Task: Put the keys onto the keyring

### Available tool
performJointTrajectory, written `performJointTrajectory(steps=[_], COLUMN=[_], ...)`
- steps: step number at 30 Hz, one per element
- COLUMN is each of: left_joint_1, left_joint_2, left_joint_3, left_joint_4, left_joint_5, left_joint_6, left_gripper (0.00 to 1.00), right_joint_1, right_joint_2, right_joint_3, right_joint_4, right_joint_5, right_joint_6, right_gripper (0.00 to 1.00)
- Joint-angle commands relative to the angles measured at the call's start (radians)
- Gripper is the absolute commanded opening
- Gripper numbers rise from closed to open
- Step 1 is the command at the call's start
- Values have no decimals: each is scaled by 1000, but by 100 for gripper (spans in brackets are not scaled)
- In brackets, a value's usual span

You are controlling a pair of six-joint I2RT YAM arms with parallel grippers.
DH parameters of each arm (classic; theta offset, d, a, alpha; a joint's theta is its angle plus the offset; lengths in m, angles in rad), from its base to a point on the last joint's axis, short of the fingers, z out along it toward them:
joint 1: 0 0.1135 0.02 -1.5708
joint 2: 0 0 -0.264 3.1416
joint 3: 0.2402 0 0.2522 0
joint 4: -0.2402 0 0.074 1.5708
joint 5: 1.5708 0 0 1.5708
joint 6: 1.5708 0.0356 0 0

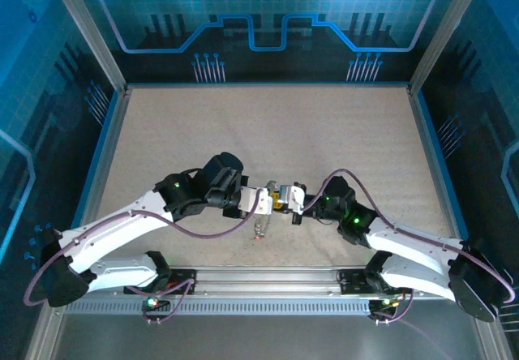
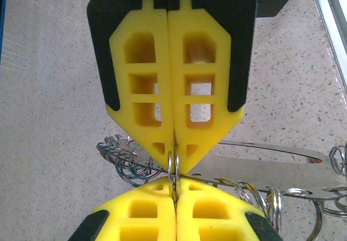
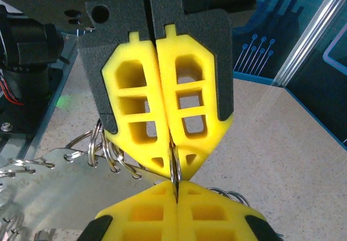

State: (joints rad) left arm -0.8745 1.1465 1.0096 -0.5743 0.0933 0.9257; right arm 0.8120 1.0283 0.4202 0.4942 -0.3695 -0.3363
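Both arms bend inward, left gripper (image 2: 174, 159) and right gripper (image 3: 172, 165) tip-to-tip, each pinching the keyring (image 2: 174, 177)

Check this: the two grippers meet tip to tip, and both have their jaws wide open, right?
No. The left gripper and right gripper meet tip to tip, but both are shut, each pinching a small metal ring at its tips; the left wrist and right wrist views show it.
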Motion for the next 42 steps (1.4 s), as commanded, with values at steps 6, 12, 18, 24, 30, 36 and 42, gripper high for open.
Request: performJointTrajectory(steps=[6,12,18,24,30,36,42], left_joint_1=[-8,3,8,11,13,3,-12], left_joint_2=[-107,-169,-156,-158,-146,-84,-48], left_joint_3=[-63,-166,-178,-180,-111,-3,44], left_joint_4=[139,305,353,373,252,73,-5], left_joint_5=[-2,-8,42,45,29,-3,-19], left_joint_6=[-62,-102,-128,-127,-84,-28,29], left_gripper=[15,17,16,0,0,0,0], right_joint_1=[19,12,9,9,8,14,19], right_joint_2=[-68,-78,-89,-106,-135,-123,-88], right_joint_3=[-45,-56,-63,-83,-67,-16,-2], right_joint_4=[176,229,262,254,106,-14,6], right_joint_5=[30,17,9,19,21,7,12], right_joint_6=[68,103,126,130,60,3,3], right_gripper=[0,0,0,0,24,30,35])
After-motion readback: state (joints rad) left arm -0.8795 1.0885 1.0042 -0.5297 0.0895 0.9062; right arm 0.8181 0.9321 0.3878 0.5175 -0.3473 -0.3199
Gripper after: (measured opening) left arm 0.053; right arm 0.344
